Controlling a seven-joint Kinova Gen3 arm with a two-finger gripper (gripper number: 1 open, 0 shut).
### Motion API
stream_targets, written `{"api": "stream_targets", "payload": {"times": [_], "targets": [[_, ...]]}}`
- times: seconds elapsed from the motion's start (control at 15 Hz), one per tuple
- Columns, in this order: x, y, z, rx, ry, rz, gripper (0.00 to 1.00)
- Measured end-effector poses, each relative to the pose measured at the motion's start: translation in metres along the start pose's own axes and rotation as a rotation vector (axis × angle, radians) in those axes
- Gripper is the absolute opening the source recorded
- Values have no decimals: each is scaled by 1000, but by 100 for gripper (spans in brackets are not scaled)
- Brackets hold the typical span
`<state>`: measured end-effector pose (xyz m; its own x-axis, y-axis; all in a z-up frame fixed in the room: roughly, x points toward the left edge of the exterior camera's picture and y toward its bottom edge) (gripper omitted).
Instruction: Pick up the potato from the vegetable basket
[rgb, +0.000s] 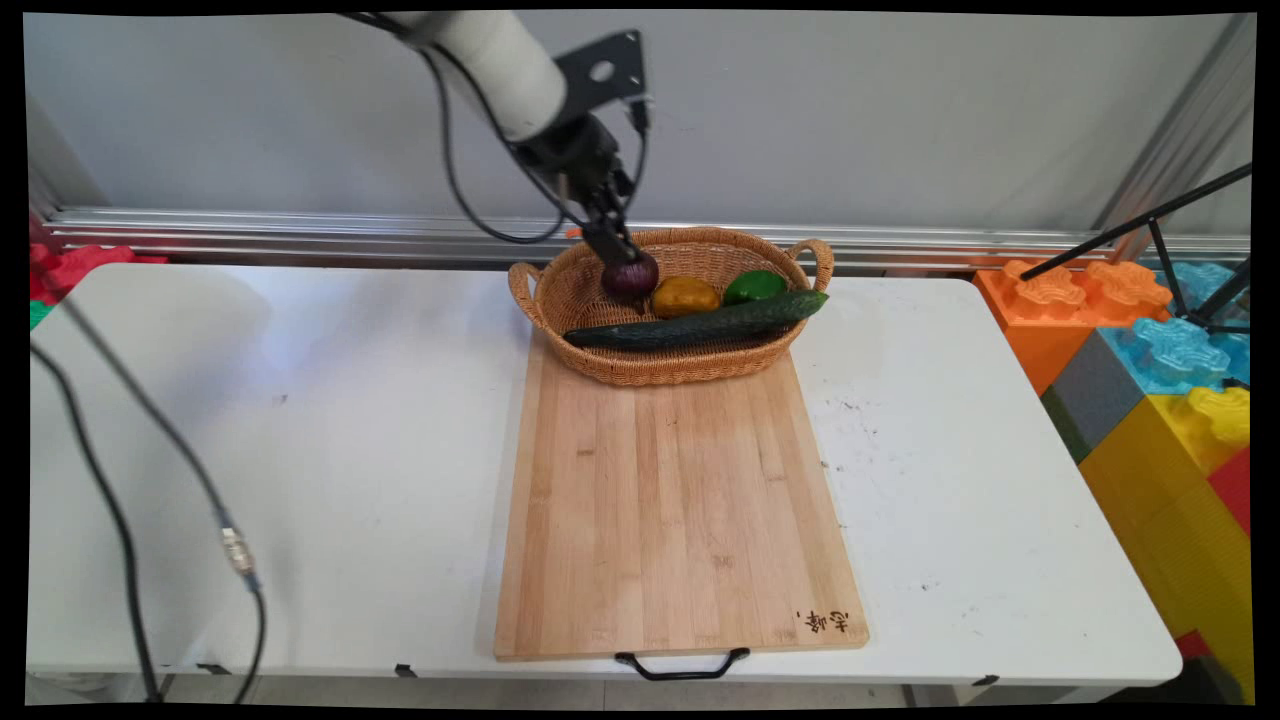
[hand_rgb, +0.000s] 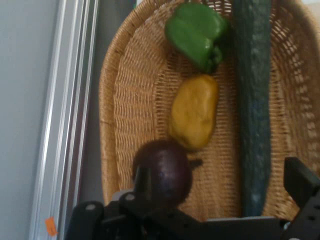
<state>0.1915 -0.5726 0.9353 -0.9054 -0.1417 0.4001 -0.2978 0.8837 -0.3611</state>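
Fingers (hand_rgb: 300, 181) spread wide, nothing clamped between them: one black fingertip stands right in front of the red onion (hand_rgb: 162, 172), the other sits well off on the far side of the cucumber (rgb: 700, 322). From the main view, the gripper (rgb: 622, 262) is down inside the wicker basket (rgb: 660, 376) at its left end, the arm slanting in from the upper left, tips right at the onion's top. Whether a pad actually touches the skin I can't say, but it's as close as it gets.

The onion sits at the left end of the basket's back row, touching or just beside the yellow pepper (rgb: 685, 296), and the green pepper (rgb: 755, 287) comes next along to the right. It's round, so there's no real long axis to speak of. A small dark nub shows on its side in the hand view, pointing out toward the cucumber.

The cucumber is the long one. It lies along the basket's near side, running left to right, with its right end riding up on the rim by the handle.

The basket stands at the far end of the wooden cutting board (rgb: 680, 500). The board runs lengthwise from the far side to the near side of the white desk (rgb: 300, 420).
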Motion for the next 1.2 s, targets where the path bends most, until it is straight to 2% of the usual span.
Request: {"api": "stream_targets", "payload": {"times": [0.47, 0.67, 0.93, 1.2], "targets": [[17, -32, 94, -55, -44, 85, 100], [17, -42, 127, -95, -60, 103, 100], [17, -51, 159, -150, -74, 111, 100], [19, -58, 176, -181, -75, 111, 100]]}}
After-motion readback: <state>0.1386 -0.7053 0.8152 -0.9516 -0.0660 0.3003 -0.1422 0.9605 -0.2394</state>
